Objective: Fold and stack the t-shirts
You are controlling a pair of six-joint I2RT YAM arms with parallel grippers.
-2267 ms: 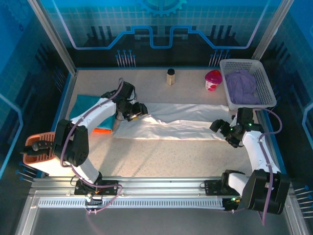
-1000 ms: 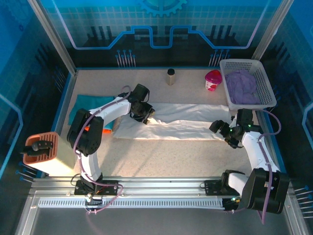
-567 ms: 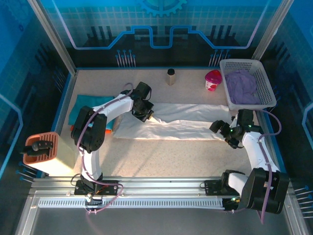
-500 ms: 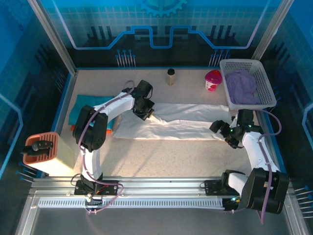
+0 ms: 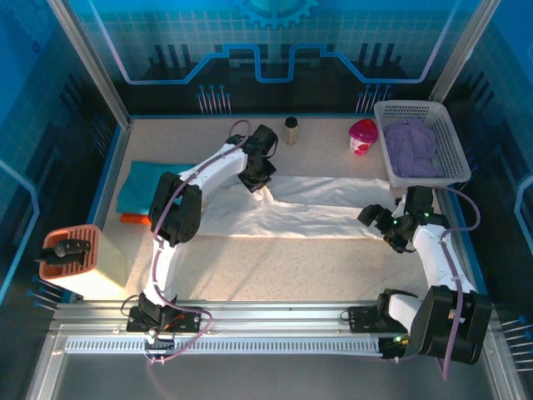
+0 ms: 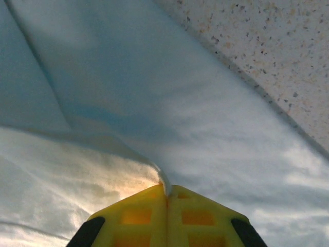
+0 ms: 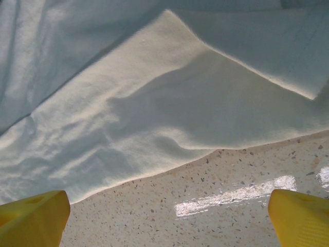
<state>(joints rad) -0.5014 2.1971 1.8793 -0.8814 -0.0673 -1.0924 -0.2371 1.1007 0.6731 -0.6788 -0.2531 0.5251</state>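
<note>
The orange cloth t-shirt (image 5: pixel 133 218) lies mostly hidden under the teal cloth t-shirt (image 5: pixel 151 185) at the left edge of the surface (image 5: pixel 275 258). A fold of the large white cloth t-shirt (image 6: pixel 205 134) vanishes between the closed fingers of the left gripper (image 6: pixel 167 191).

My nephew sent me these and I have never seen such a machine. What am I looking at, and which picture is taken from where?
These are two white robot arms bolted at the near edge of a table. One picture looks down from above. The other two come from small cameras on the wrists, so the yellow tips there are each arm's own fingers. On the table lies a long white shirt. At the left is a folded teal shirt with an orange shirt at its near edge. At the back right a white basket holds purple cloth. The left pincer is shut on a fold of the white shirt. The right pincer stands open by that shirt's right end, holding nothing.
</note>
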